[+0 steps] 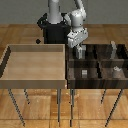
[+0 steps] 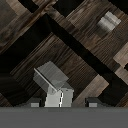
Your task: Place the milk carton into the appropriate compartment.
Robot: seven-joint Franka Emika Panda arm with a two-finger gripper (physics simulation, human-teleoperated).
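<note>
The gripper is open, its fingers clear of the carton, above the divided tray's rear corner nearest the bin.

The exterior view stands back and a little above, taking in both tables at once: the pale wooden bin in the left half of the frame, the dark divided tray in the right half, the arm behind at the top. The wrist view looks steeply down, close onto the tray's dark dividers, which run diagonally. Both views share that tray.
</note>
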